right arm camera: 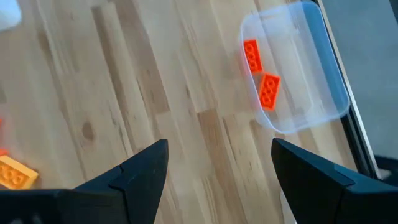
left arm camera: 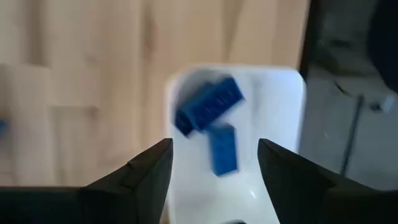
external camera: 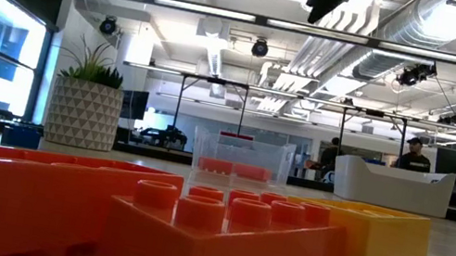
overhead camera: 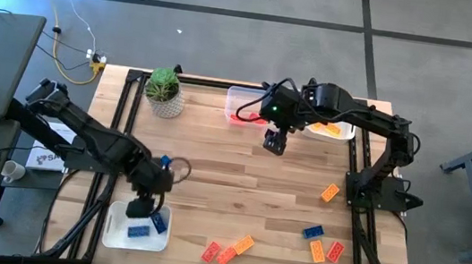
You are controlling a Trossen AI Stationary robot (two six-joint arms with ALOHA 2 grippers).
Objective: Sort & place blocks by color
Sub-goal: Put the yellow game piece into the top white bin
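Filling the middle of the high view, the wooden table (overhead camera: 243,151) carries everything, and the potted plant (overhead camera: 165,92) at its far left corner serves as the landmark.

The left gripper (overhead camera: 144,204) hangs well in front of the plant, over a white tray (overhead camera: 112,234) at the table's near edge; its fingers stand apart and grip nothing. 2 blue blocks (left arm camera: 211,118) lie in that tray, just below the fingertips.

The right gripper (overhead camera: 274,141) hovers to the right of the plant, fingers spread wide and empty, beside a clear tray (right arm camera: 323,68) holding 2 red blocks (right arm camera: 260,73). Farther right from the plant, another white tray (overhead camera: 344,133) holds 2 orange blocks (overhead camera: 327,128).

Loose blocks lie far from the plant toward the near right: orange (overhead camera: 329,193), blue (overhead camera: 313,233), and red and orange pieces (overhead camera: 226,251).
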